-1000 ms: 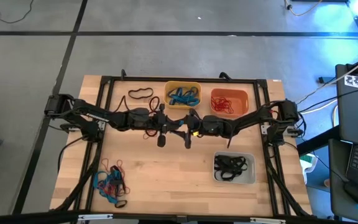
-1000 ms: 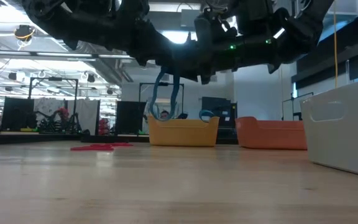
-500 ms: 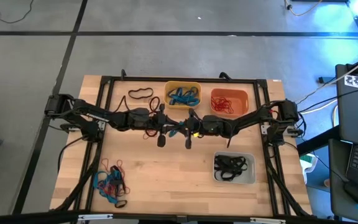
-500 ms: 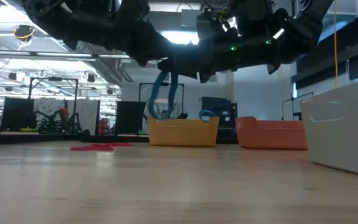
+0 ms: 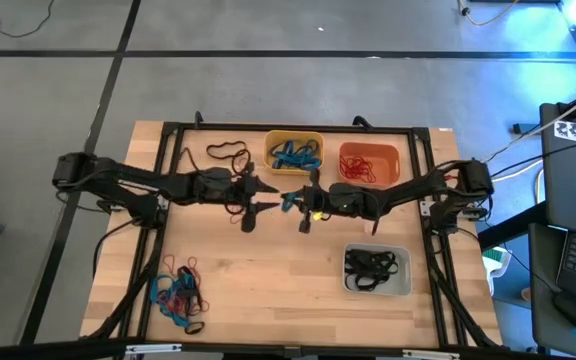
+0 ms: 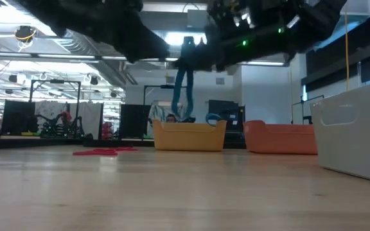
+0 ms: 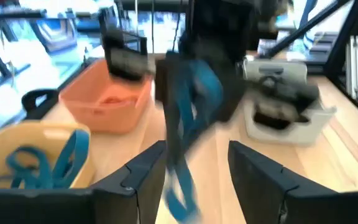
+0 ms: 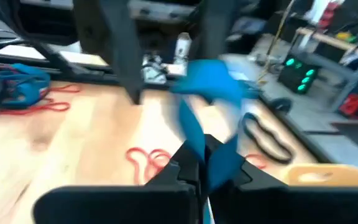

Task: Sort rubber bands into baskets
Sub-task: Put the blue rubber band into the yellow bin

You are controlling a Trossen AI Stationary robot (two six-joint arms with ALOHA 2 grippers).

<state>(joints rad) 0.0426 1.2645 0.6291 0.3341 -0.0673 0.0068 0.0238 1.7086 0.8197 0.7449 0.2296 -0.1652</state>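
Blue band [image 6: 185,90] dangling above mid-table, just short of yellow basket [image 5: 294,137], pinched in right gripper [image 5: 294,200]. Left gripper [image 5: 258,197] spread wide beside it, holding nothing. Could snag on those open fingers or drop short onto table [image 5: 268,280].

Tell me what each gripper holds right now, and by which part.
The right gripper is shut on a blue rubber band, pinching its upper end so the rest hangs loose over the table. The left gripper is open and holds nothing.
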